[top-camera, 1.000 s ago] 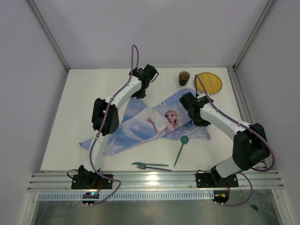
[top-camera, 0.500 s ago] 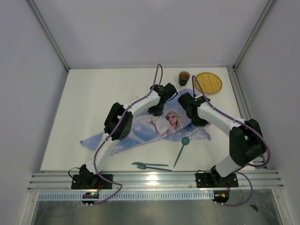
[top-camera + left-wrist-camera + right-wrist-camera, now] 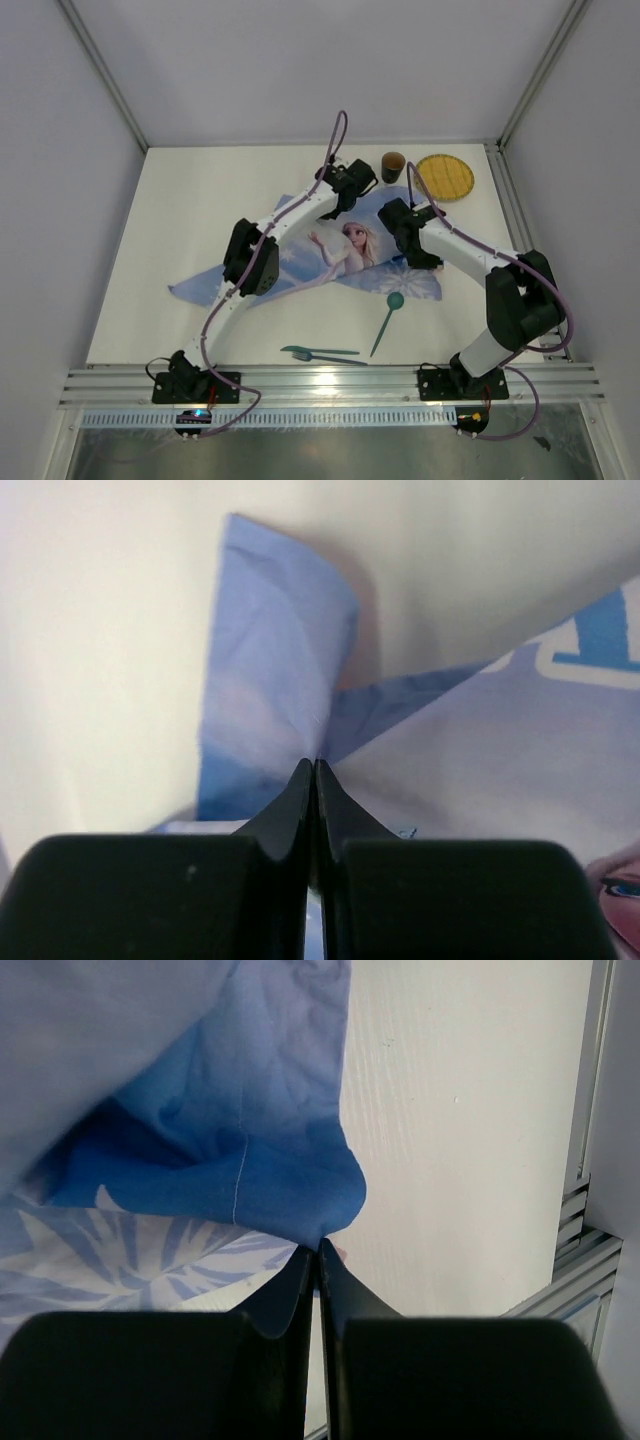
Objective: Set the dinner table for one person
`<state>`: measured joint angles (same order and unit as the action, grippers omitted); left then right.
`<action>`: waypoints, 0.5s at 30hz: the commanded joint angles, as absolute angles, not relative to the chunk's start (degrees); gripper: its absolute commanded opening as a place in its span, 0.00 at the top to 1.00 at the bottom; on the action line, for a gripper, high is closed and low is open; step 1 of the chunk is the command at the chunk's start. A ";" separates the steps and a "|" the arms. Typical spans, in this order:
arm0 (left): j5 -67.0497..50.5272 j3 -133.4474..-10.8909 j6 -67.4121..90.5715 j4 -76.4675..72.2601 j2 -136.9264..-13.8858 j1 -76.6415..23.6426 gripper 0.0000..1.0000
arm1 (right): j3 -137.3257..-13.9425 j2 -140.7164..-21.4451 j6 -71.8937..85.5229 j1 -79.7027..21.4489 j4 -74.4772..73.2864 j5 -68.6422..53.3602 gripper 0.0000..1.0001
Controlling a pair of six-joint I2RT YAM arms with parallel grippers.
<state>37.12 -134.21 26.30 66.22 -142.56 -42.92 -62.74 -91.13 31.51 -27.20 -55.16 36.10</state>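
White dinner table [image 3: 160, 230] under left, right jaws; both clamped, apparently on blue cloth [image 3: 265, 670].

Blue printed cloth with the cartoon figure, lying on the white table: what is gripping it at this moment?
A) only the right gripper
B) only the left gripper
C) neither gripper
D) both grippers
D: in the wrist views, the left gripper and the right gripper each have their black fingers shut on a bunched edge of the blue printed cloth.
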 commanded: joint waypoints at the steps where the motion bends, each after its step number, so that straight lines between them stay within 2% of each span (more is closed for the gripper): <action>1: 55.17 -139.73 24.44 70.31 -141.24 -39.29 1.00 | -61.53 -91.32 31.20 -27.33 -53.79 38.40 0.93; 6: 62.57 -138.87 23.38 70.49 -137.91 -31.75 1.00 | -59.07 -91.85 31.46 -27.33 -53.26 38.67 0.93; 15: 67.32 -137.37 22.06 71.02 -137.02 -21.10 1.00 | -60.64 -90.00 30.68 -27.33 -55.63 39.90 0.93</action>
